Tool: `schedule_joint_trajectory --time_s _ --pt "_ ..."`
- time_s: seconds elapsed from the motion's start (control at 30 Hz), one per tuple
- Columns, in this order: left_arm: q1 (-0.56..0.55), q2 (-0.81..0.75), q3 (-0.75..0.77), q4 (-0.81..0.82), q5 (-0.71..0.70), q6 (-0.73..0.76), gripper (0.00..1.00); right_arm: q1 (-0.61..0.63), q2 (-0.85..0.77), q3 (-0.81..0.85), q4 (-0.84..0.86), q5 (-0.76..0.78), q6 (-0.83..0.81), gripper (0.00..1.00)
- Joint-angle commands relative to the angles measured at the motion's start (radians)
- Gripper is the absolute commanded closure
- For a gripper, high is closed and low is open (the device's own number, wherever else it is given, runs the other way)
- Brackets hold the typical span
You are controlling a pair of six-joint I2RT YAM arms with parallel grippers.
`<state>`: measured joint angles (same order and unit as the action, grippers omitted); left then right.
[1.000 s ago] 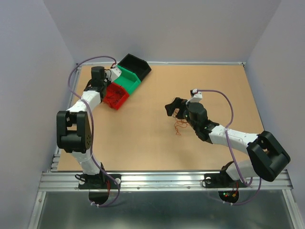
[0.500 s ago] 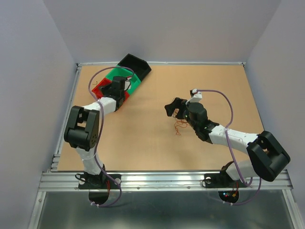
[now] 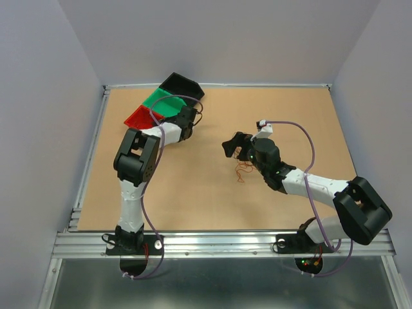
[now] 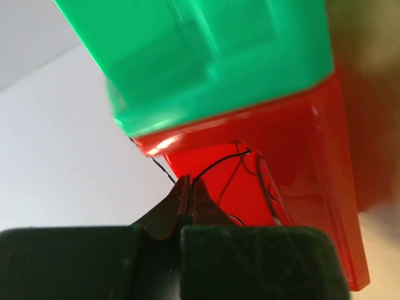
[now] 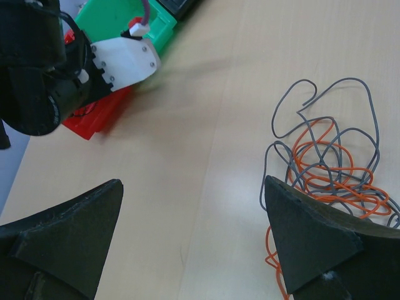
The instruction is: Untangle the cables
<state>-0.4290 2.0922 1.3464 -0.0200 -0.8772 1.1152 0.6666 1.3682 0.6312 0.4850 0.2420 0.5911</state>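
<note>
A tangle of thin grey and orange cables (image 5: 325, 164) lies on the table beside my right fingertip; from above this cable bundle (image 3: 243, 171) shows just under my right arm. My right gripper (image 5: 194, 240) (image 3: 235, 145) hovers wide open over bare table, holding nothing. My left gripper (image 4: 189, 182) (image 3: 192, 118) is shut, its tips pinching a hair-thin dark cable (image 4: 219, 162) that runs off on both sides. It hangs in front of the red bin (image 4: 300, 187).
Three bins stand in a row at the back left: red bin (image 3: 141, 117), green bin (image 3: 161, 102), black bin (image 3: 181, 84). The green bin (image 4: 206, 56) fills the top of the left wrist view. My left arm (image 5: 94, 69) reaches past the bins.
My left arm has swung right from over the red bin to the bins' right side, still shut. The red and green bins have not moved. The right arm has not moved.
</note>
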Motion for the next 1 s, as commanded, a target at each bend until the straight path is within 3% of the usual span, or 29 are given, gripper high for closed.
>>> schedule_joint_trajectory --time_s 0.0,0.2,0.37,0.53,0.7,0.97 --pt "0.021 -0.014 0.134 -0.271 0.160 -0.113 1.00 0.001 -0.018 -0.010 0.056 -0.012 -0.008 0.00" --pt "0.110 0.020 0.279 -0.449 0.420 -0.144 1.00 -0.001 -0.027 -0.013 0.055 -0.013 -0.007 0.00" --pt "0.177 0.078 0.315 -0.578 0.532 -0.129 1.00 -0.001 -0.027 -0.013 0.056 -0.015 -0.005 0.00" --pt "0.217 0.095 0.312 -0.581 0.630 -0.133 1.00 -0.001 -0.021 -0.011 0.055 -0.013 -0.008 0.00" --pt "0.228 -0.004 0.277 -0.492 0.681 -0.138 0.83 -0.001 -0.008 -0.007 0.055 -0.013 -0.010 0.00" --pt "0.234 -0.185 0.316 -0.497 0.782 -0.169 0.62 -0.001 -0.012 -0.010 0.055 -0.013 -0.008 0.00"
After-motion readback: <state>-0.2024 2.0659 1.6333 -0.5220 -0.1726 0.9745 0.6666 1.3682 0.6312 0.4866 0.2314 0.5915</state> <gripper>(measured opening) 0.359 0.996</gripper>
